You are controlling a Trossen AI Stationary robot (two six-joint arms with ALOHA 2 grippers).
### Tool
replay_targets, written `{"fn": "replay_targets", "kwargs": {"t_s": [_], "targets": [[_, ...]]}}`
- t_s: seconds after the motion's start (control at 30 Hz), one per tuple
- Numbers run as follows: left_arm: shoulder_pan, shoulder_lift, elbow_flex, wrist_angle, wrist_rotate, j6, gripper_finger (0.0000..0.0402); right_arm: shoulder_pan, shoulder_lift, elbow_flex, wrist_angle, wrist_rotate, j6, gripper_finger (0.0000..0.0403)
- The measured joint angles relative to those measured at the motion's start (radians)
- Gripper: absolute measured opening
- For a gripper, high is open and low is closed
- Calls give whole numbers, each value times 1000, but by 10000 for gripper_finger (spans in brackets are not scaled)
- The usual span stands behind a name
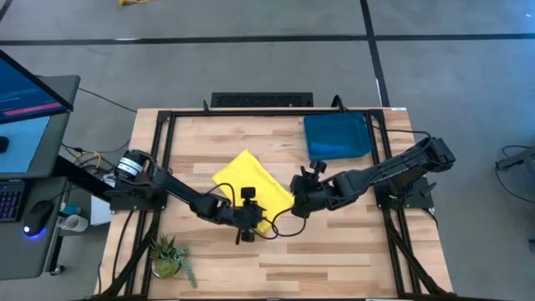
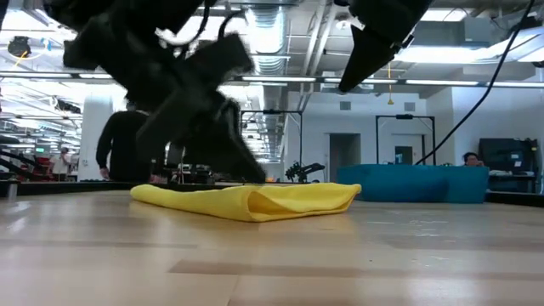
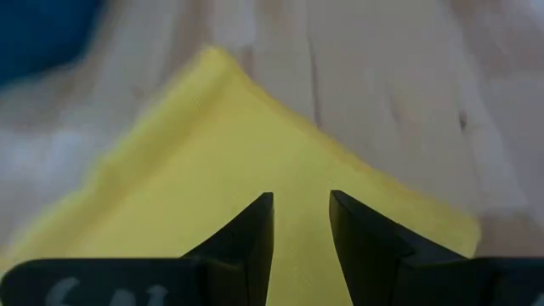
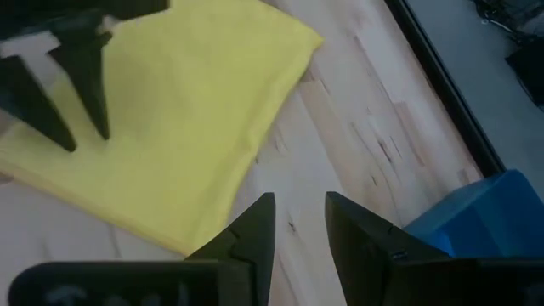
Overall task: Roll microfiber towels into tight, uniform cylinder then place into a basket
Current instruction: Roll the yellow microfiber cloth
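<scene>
Yellow towel point(image 1: 251, 186), folded flat at table centre, unrolled; basket point(image 1: 338, 136) at its two o'clock; left gripper point(image 1: 246, 224) and right gripper point(image 1: 299, 204) hover empty, fingers parted; next: pinch an edge and roll.

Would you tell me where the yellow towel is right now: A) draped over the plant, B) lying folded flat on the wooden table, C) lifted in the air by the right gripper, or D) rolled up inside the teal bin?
B: the yellow towel lies flat on the table, apart from the basket, with both grippers open above it.
</scene>
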Motion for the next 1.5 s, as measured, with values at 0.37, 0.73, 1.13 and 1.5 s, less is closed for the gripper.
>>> {"fn": "replay_targets", "kwargs": {"t_s": [0.37,0.73,1.13,1.5], "targets": [[-2,76,22,-6,190,-25,109,-53,0,0,-10,0,-26,127],[-62,60,28,-190,295,127,109,-106,0,0,-5,0,47,127],[-99,-112,44,-650,130,70,109,-83,0,0,-3,-5,115,127],[-177,-166,47,-697,57,-107,109,-65,0,0,2,-7,55,127]]}}
